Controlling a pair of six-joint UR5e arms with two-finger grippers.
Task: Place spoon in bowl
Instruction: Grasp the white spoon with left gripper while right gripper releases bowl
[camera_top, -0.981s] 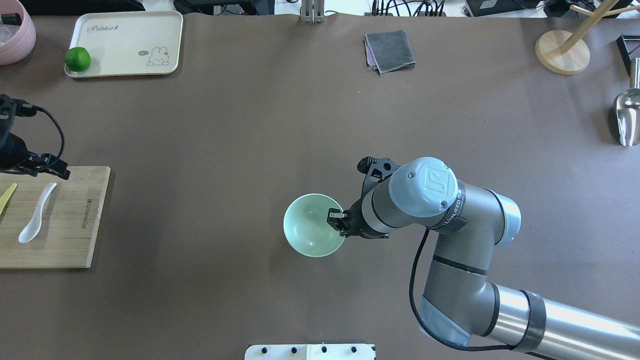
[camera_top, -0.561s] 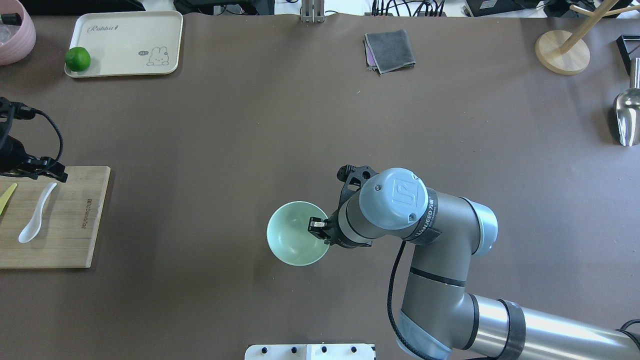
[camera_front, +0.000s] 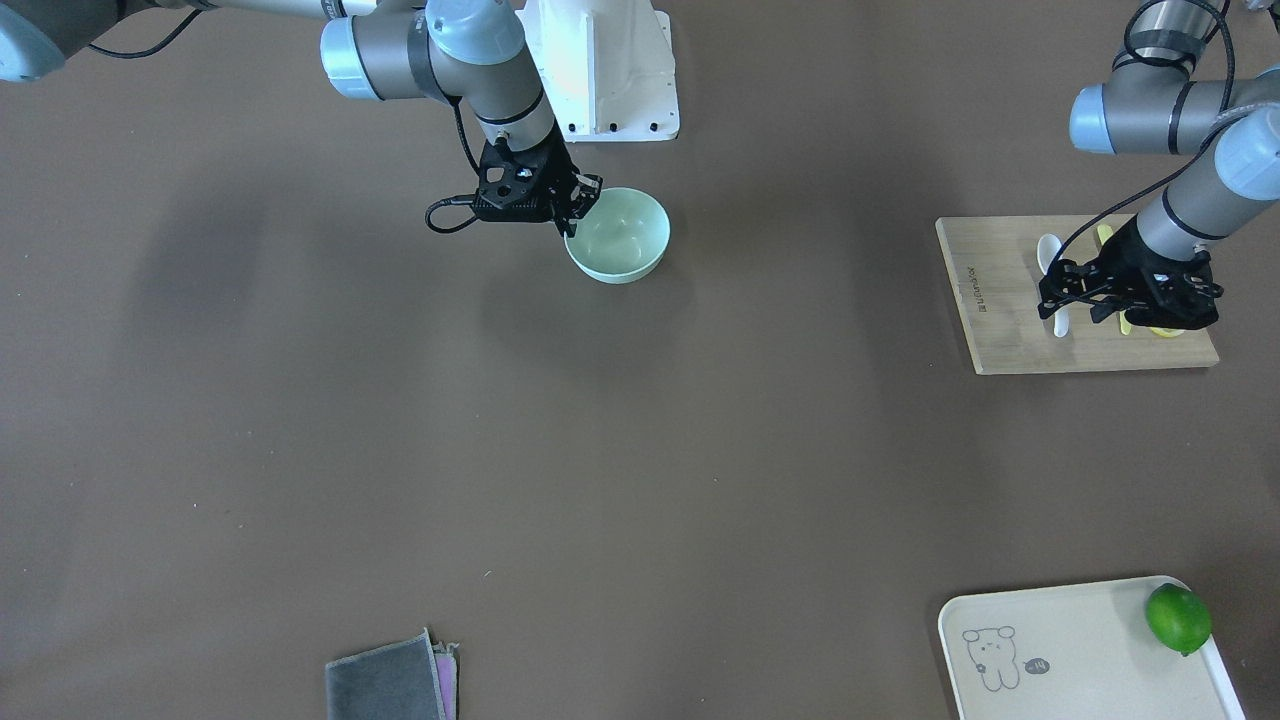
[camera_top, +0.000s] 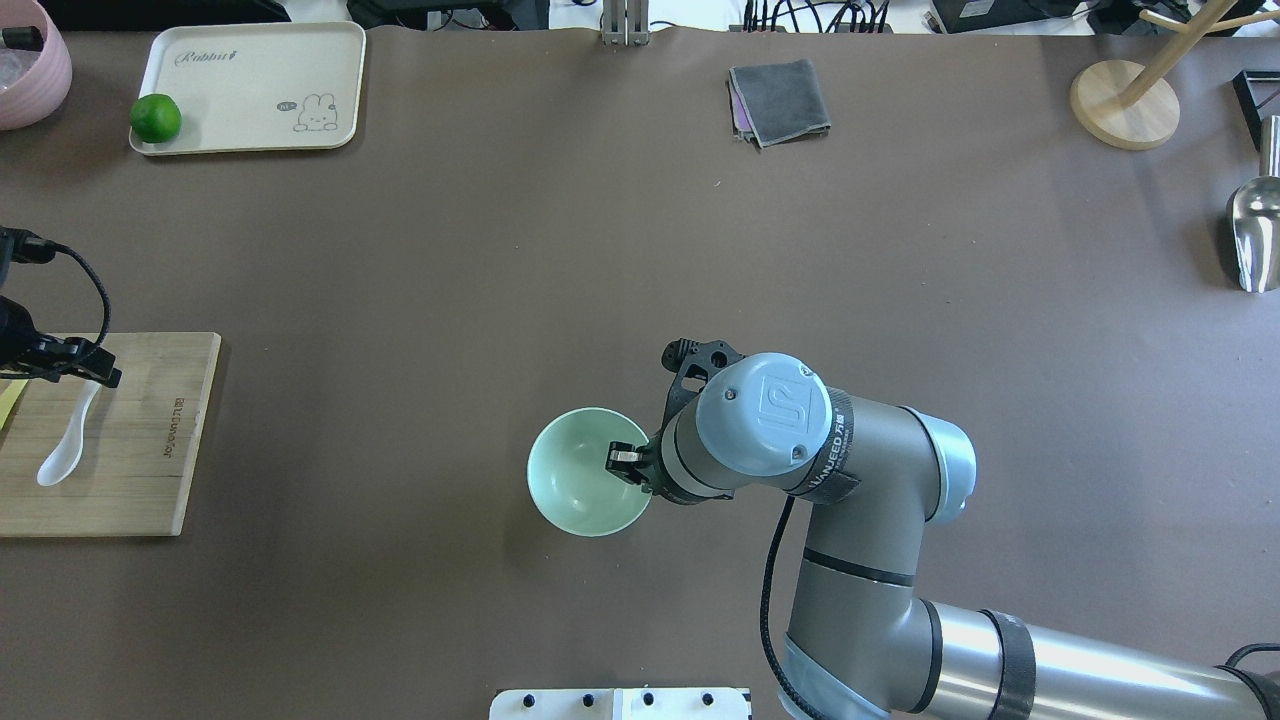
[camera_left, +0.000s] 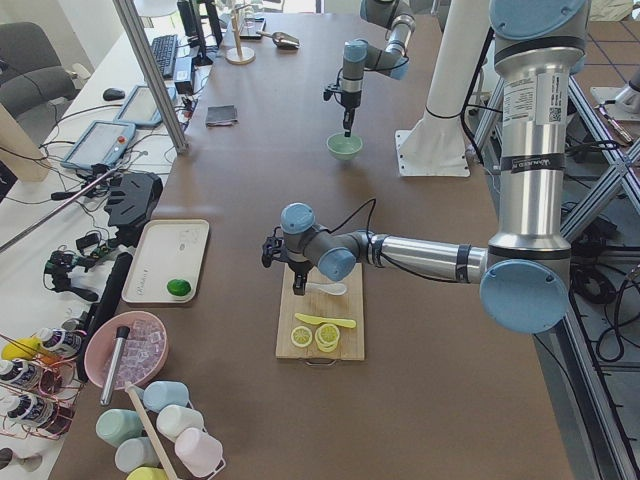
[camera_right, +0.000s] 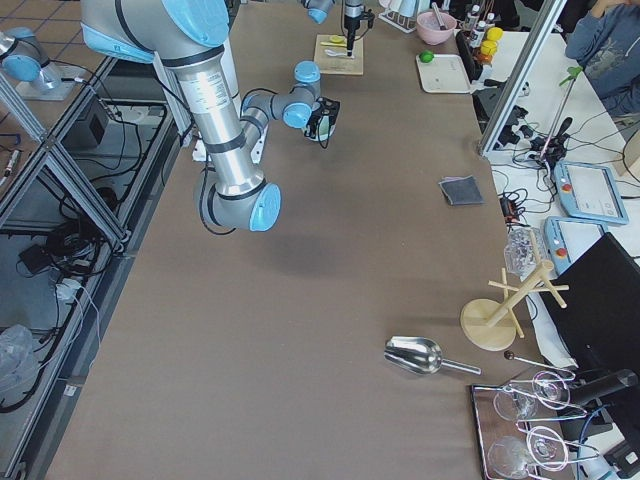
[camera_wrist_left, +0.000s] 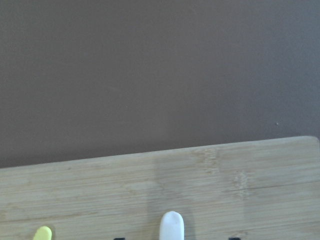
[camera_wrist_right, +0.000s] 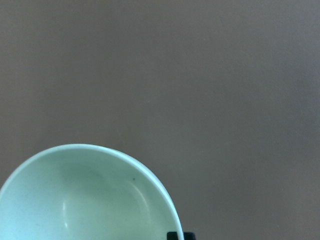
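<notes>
Overhead exterior showed the spoon (camera_top: 60, 455) on the cutting board (camera_top: 150, 480) beneath our wide-spread left fingers (camera_top: 105, 378), right fingers (camera_top: 622, 457) pinching the bowl (camera_top: 570, 495) by its rim; we judged we should descend squarely astride the spoon's handle before closing.

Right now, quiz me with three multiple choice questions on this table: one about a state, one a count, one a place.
1. The right end effector is: A shut on the mint-green bowl at its rim; B wide open; C shut on nothing.
2. The cream tray carries: A one lime; B two; C none.
3. The white soup spoon lies: A in the bowl; B on the wooden cutting board; C on the tray.
Answers: A, one finger sits inside the rim, the wrist just outside it; A, a single lime sits at the tray's edge; B, the spoon rests flat on the board.
</notes>
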